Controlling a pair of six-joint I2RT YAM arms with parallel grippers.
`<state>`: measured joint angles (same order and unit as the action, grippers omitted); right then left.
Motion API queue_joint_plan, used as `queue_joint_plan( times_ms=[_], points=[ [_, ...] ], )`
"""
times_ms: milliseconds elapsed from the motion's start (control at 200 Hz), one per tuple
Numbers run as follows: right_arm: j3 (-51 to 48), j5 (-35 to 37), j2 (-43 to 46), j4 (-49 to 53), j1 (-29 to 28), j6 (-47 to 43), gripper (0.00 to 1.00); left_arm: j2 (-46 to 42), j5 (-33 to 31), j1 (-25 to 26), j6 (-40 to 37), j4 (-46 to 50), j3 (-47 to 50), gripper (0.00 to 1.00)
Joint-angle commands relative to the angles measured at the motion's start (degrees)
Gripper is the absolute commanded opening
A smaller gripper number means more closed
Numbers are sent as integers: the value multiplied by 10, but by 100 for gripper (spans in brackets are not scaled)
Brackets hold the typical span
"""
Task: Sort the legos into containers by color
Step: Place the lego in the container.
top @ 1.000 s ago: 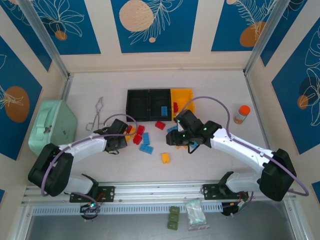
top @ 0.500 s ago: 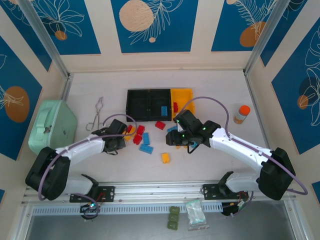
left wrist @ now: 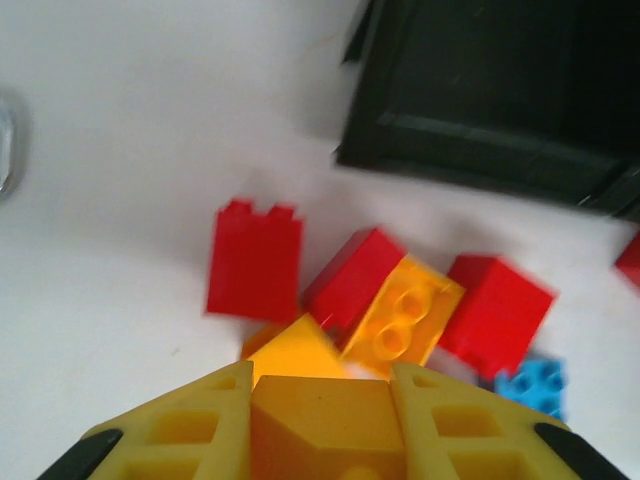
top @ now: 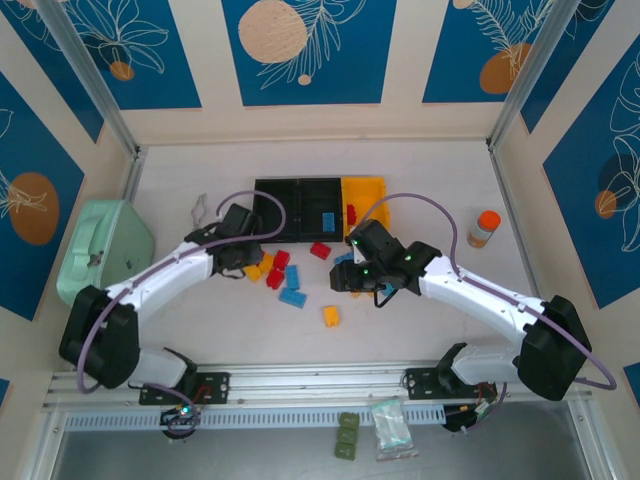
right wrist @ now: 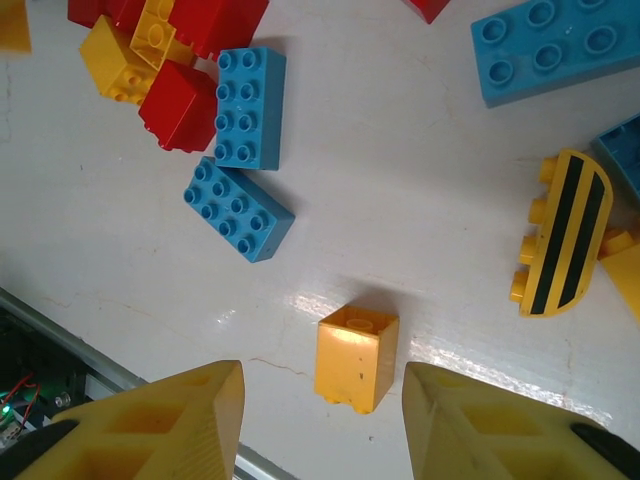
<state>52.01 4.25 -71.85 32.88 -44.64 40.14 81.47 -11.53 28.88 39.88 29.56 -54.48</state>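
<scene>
The left end effector [left wrist: 320, 385] is clenched on a yellow brick [left wrist: 322, 430], which fills the gap between its two yellow fingers [left wrist: 190, 430]. A second ago its jaws stood wider, low beside the pile. Since then they have closed and the arm has swung toward 12 o'clock, so in the overhead view the wrist now sits just at 6 o'clock of the left black bin's near corner. In the left wrist view, several red bricks [left wrist: 253, 262], two other yellow ones and a blue one lie crowded together ahead of it, with the black bin's wall at 1 o'clock. The right end effector [right wrist: 322, 385] is released, jaws apart and grasping nothing. It hovers over a loose yellow brick [right wrist: 356, 358] lying alone on the desk [top: 420, 180], and it has hardly moved in the last second. The rest of the legos [top: 281, 264] are scattered between the two arms, at 6 o'clock of the containers [top: 299, 210]. These are a joined row of two black bins with one yellow bin at the 3 o'clock end. A blue brick [top: 327, 220] lies in the middle black bin, and a red one [top: 351, 211] lies at the yellow bin's left edge.
</scene>
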Motion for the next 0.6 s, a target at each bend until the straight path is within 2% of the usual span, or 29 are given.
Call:
queue_joint_plan(
  times_ms=[0, 410, 595],
  points=[
    [-11, -8, 25, -3, -5, 10, 46, 50, 17, -4, -29, 14, -61, 28],
    [-37, 7, 58, 13, -17, 39, 46, 276, 5, -9, -80, 70, -321, 28],
    [-31, 17, 63, 29, -16, 37, 46, 337, -7, -21, -89, 100, -394, 28]
  ],
)
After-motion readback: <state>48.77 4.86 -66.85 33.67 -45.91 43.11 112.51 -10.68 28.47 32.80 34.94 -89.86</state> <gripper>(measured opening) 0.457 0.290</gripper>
